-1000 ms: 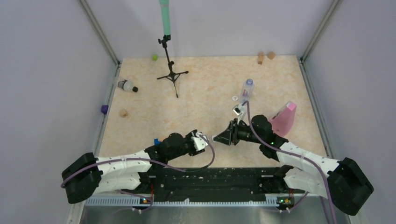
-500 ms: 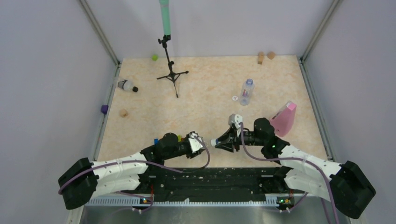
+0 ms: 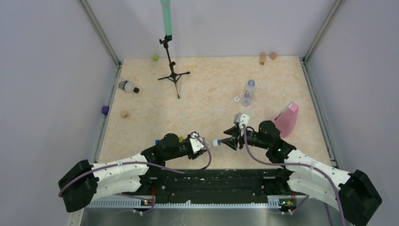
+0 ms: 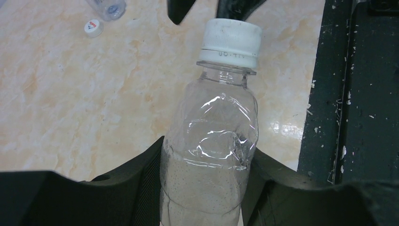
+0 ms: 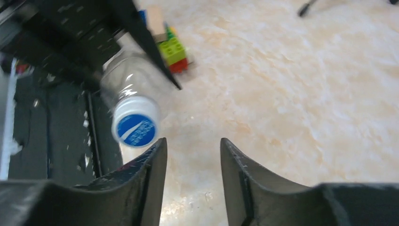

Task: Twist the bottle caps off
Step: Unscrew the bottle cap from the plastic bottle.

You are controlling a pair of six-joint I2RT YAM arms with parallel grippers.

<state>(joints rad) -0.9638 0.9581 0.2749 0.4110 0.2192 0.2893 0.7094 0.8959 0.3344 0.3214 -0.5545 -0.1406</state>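
Observation:
My left gripper [image 4: 207, 157] is shut on a clear bottle [image 4: 211, 141] whose neck points to the right arm. The bottle's white bottle cap [image 4: 230, 42] sits on the neck, and its blue-printed top [image 5: 135, 126] faces the right wrist camera. My right gripper [image 5: 193, 143] is open with only table between its fingers. The cap lies just outside its left finger [image 5: 150, 169]. In the top view the left gripper [image 3: 200, 142], the cap [image 3: 216, 142] and the right gripper [image 3: 229, 141] line up near the front edge.
A second bottle [image 3: 248, 92] stands at mid-right beside a loose white cap [image 3: 236, 99]. A third bottle [image 3: 127, 86] with a black cap lies at the left wall. A pink wedge [image 3: 286, 120] sits behind my right arm. A tripod [image 3: 171, 70] stands at the back. Coloured blocks [image 5: 171, 49] lie behind the left gripper.
The right gripper turned at the wrist, parted its fingers and backed off the cap. The left arm shifted slightly left early on, still gripping the bottle.

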